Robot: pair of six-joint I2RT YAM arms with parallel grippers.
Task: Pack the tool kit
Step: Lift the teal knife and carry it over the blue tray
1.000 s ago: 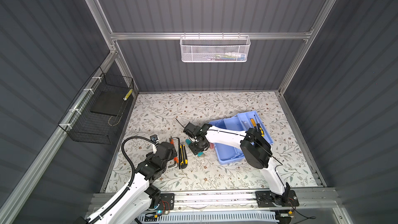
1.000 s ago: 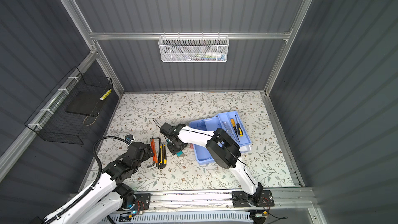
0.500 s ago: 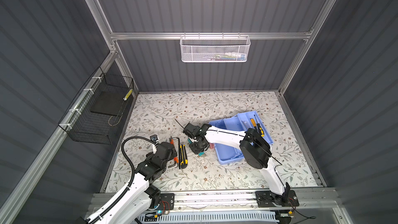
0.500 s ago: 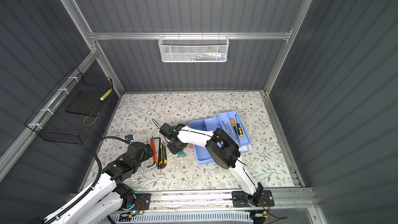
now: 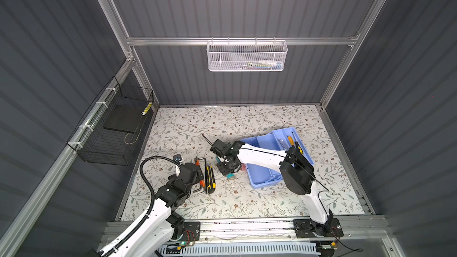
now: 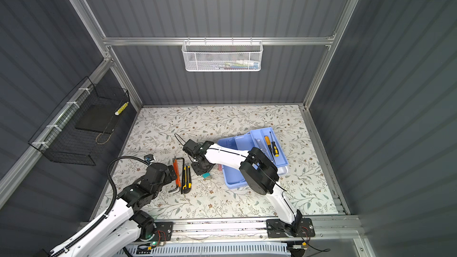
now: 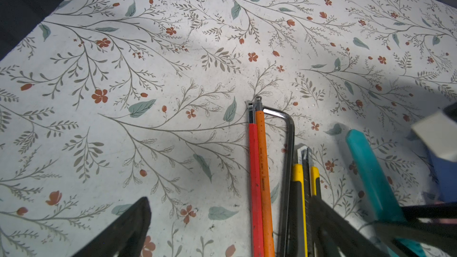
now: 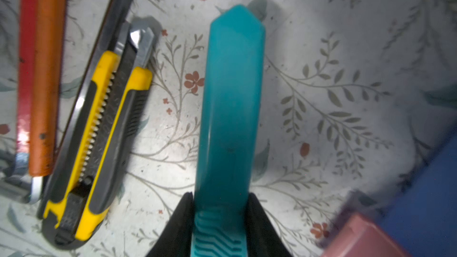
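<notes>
Beside the light blue tool kit box (image 5: 262,178) on the floral mat (image 5: 222,124), the right gripper (image 8: 220,200) clamps a teal tool (image 8: 232,95) (by its ribbed end), while the left gripper (image 7: 230,200) hangs spread wide, holding nothing, by the utility knife (image 7: 300,194) and hex key (image 7: 288,149).

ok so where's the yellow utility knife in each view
In a top view: utility knife on the mat, left of the blue box.
In a top view: same spot.
Left wrist: between hex key and teal tool.
Right wrist: likewise, blade end showing.
Shared landmark: orange tool alongside.
</notes>
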